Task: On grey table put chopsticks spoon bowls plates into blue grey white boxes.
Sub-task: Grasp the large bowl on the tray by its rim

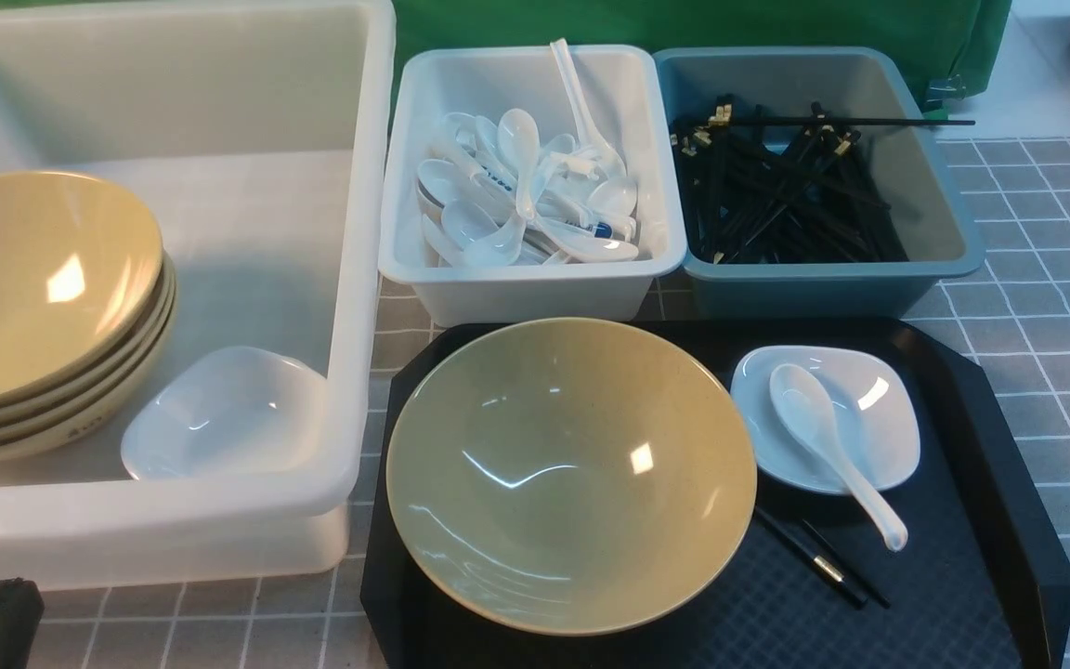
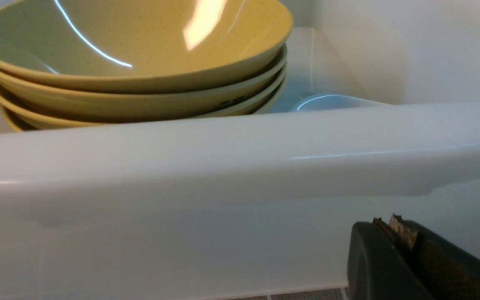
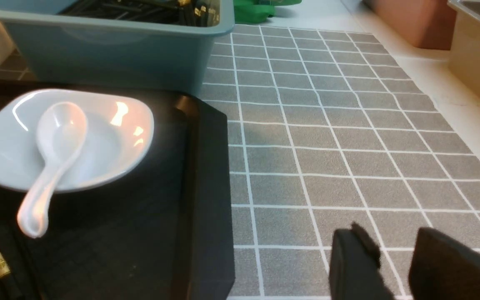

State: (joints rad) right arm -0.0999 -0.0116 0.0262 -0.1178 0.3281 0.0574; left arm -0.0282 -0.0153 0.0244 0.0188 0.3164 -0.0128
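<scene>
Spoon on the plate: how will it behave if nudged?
The spoon looks glossy, so probably slippery against the plate. Its handle overhangs the rim, so a push there may pivot or tip it. It seems stiff, likely brittle if dropped.

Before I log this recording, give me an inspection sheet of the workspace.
Surface: grey table, white grid lines.
Job's things: on the black octagonal tray, tan bowl; white dish with soup spoon in it; two black chopsticks.
Sorted: stacked tan bowls and one white dish in the translucent tub; spoons in the white bin; chopsticks in the blue-grey bin, one over its rim.
Clutter: nothing seen.
Left pincer: shut, empty.
Right pincer: open, empty.
Cables: nothing seen.
Surroundings: green material behind the bins.
</scene>
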